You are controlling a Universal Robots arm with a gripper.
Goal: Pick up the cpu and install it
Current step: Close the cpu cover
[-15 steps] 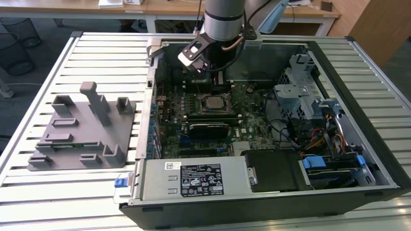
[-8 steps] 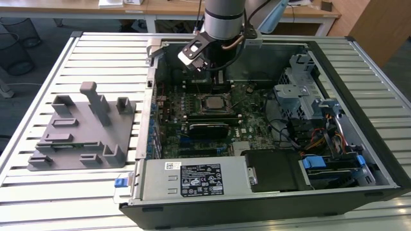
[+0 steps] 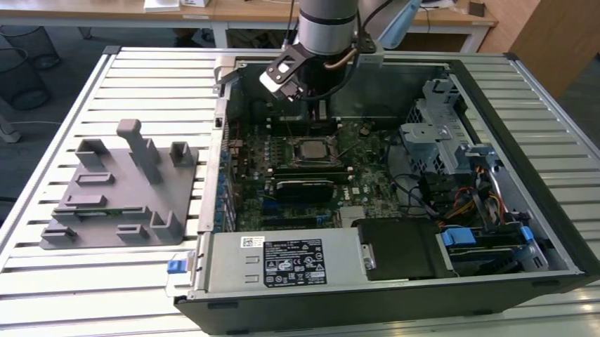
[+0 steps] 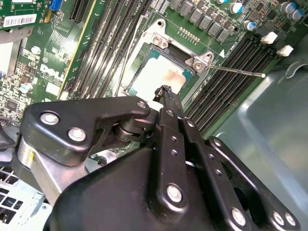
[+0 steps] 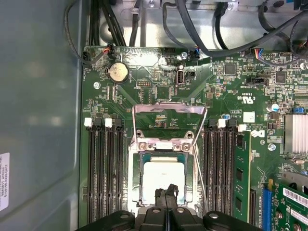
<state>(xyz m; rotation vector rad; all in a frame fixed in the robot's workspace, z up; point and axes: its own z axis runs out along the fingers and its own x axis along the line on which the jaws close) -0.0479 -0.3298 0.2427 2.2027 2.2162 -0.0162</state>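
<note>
The cpu (image 5: 163,174), a silvery-white square chip, lies flat in the motherboard socket (image 5: 136,178). It also shows in the second wrist view (image 4: 153,77) and in the exterior view (image 3: 308,149). The socket's metal load plate (image 5: 168,111) stands flipped open and its thin lever (image 4: 236,71) sticks out to one side. My gripper (image 5: 167,192) hangs over the cpu's edge with its black fingers pressed together and nothing between them; its tips (image 4: 166,91) are above the chip. I cannot tell whether they touch it. In the exterior view my gripper (image 3: 305,105) reaches down into the open computer case (image 3: 525,98).
Memory slots (image 5: 103,168) flank the socket on both sides. Cables (image 5: 202,29) run along the case wall. A grey plastic fixture (image 3: 122,189) with upright posts stands on the slatted table at the exterior view's left. A power supply (image 3: 281,263) and drive cage (image 3: 440,140) crowd the case.
</note>
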